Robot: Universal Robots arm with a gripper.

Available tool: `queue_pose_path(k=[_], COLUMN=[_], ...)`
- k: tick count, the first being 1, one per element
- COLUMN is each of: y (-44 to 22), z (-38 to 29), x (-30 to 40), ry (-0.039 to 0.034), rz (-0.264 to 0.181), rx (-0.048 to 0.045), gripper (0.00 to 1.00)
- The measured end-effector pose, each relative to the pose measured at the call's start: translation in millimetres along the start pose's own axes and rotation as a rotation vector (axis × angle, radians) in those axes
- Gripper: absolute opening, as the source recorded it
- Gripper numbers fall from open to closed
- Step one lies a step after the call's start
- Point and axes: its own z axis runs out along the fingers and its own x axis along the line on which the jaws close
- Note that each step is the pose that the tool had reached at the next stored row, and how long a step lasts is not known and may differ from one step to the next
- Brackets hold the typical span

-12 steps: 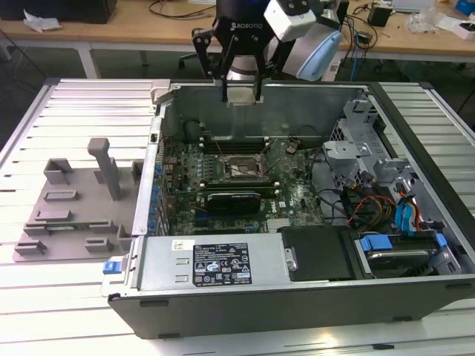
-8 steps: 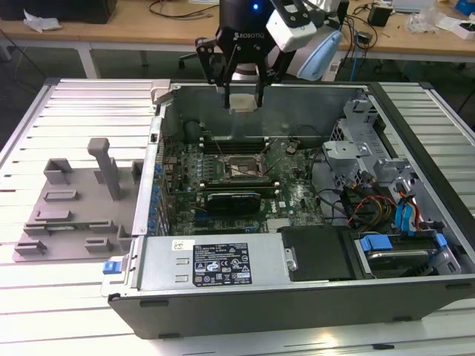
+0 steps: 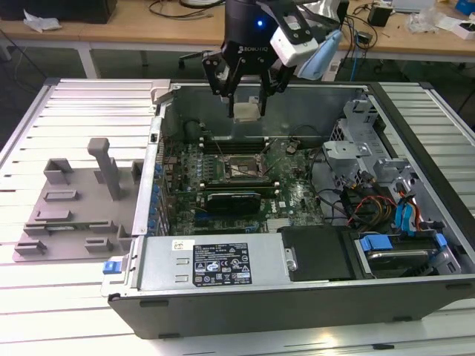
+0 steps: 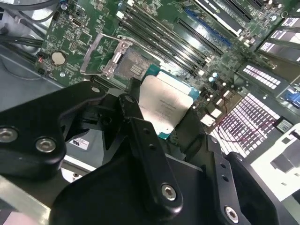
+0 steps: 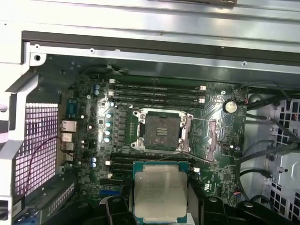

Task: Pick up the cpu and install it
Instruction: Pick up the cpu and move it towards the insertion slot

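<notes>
Half done: the hand [image 3: 246, 110] is clamped on the cpu [image 5: 160, 194], hovering over the open motherboard socket [image 5: 161, 131]; seating is not yet done.

Tool [image 3: 246, 110]: black throughout, with jointed link fingers [image 4: 145, 154] built from flat bars. Joints are pinned with silver round-head screws [image 4: 168, 191]. Wrist housing [image 3: 241, 26]: glossy black cylinder with a small blue light [image 3: 259, 22] lit. White lettering runs across the tool's base. A white box-shaped camera block [image 3: 295, 41] is mounted at the side.
</notes>
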Motion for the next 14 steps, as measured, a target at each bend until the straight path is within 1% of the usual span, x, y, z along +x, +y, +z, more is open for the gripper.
queue_pose_path(k=[7, 9, 14], y=[0.0, -0.1, -0.2], z=[6.1, 8.6, 11.9], x=[-6.8, -10.0, -13.7], ry=[0.0, 0.0001, 0.0001], rz=[0.0, 0.0, 0.0], rx=[0.0001, 0.0002, 0.0001], gripper=[0.55, 0.55, 0.55])
